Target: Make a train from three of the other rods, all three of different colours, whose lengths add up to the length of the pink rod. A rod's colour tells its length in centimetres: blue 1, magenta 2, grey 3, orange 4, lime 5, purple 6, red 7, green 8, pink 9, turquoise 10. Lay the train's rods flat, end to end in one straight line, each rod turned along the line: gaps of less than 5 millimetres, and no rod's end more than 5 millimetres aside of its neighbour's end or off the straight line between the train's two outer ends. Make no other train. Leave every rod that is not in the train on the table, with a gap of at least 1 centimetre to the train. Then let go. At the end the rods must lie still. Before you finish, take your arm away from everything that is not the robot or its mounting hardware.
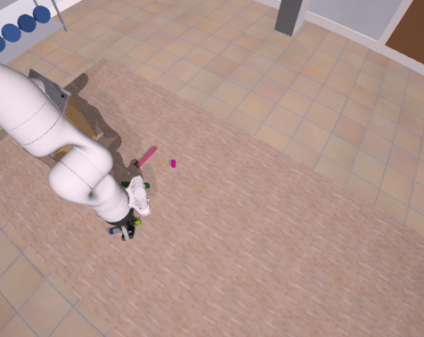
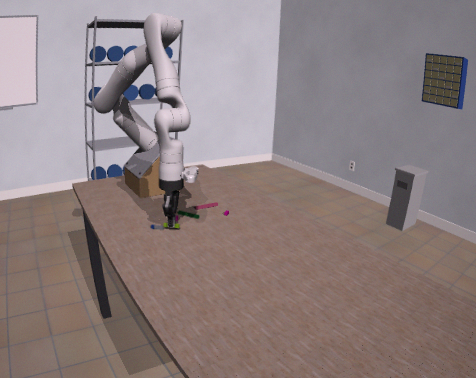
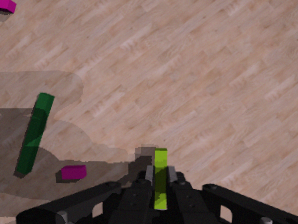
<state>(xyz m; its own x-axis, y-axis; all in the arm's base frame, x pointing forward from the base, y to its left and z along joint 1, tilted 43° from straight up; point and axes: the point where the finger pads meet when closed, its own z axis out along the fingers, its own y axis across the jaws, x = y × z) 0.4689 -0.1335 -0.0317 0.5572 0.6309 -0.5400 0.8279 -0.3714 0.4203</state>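
Observation:
My gripper points down, shut on the lime rod, low at the table. I cannot tell whether that rod touches the table. A blue rod lies on the gripper's other side, with a grey rod beside it, partly hidden by the fingers. Their gaps and exact line cannot be judged. The pink rod lies farther back.
A green rod and a magenta rod lie near the gripper. Another magenta rod lies farther off, near the pink rod. The arm's shadow covers part of the table.

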